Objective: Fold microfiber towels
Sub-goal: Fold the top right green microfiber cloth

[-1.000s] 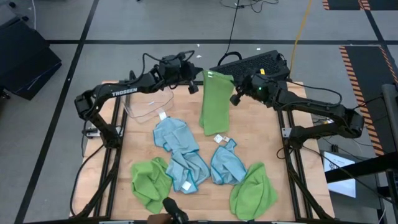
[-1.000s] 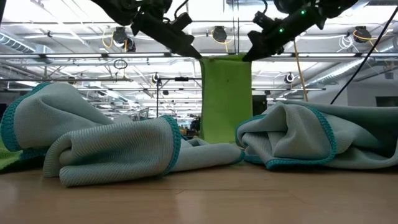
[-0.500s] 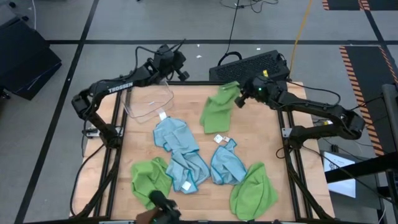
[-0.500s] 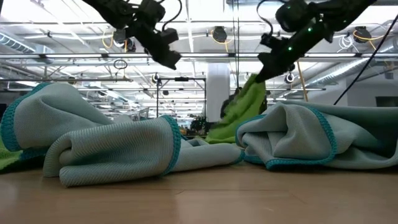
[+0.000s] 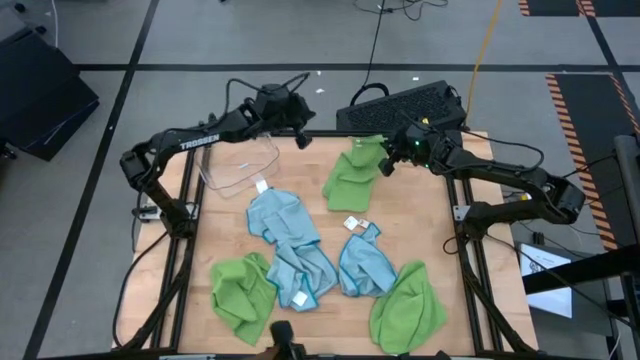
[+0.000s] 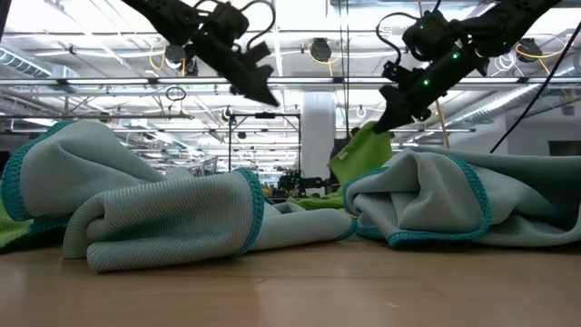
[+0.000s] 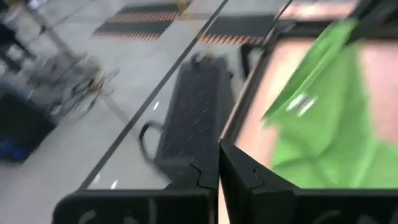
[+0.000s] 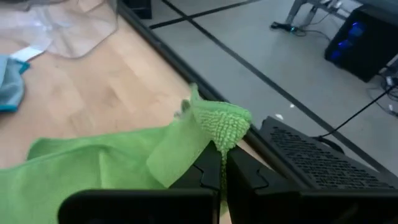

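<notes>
Microfiber towels lie scattered over the wooden table (image 5: 410,205); nearest the camera edge sit two crumpled lime green ones (image 5: 243,291) (image 5: 408,306), and just beyond them three light blue ones (image 5: 275,215) (image 5: 302,270) (image 5: 366,265) bunched in the middle, well short of either gripper's fingers. Farther on, a third lime green towel (image 5: 350,178) rests mostly on the table with one corner lifted; the right gripper (image 5: 384,165) has its fingers (image 8: 245,177) pinched together on that raised corner, the cloth sticking up between the fingertips and the rest of it trailing down and away from them toward the table's middle. In the low view this green towel (image 6: 361,150) hangs just under the right gripper (image 6: 377,123). Off to the side of that towel, the left gripper (image 5: 302,141) hangs in the air above the far edge of the table, its fingers (image 7: 239,168) nearly together with only a thin slit between them and nothing held, the green towel lying ahead of its fingertips. Near the left gripper a clear plastic bin (image 5: 238,165) stands on the table. Beyond the right gripper's fingers, off the table, a black box with a mesh face lies on the floor.
</notes>
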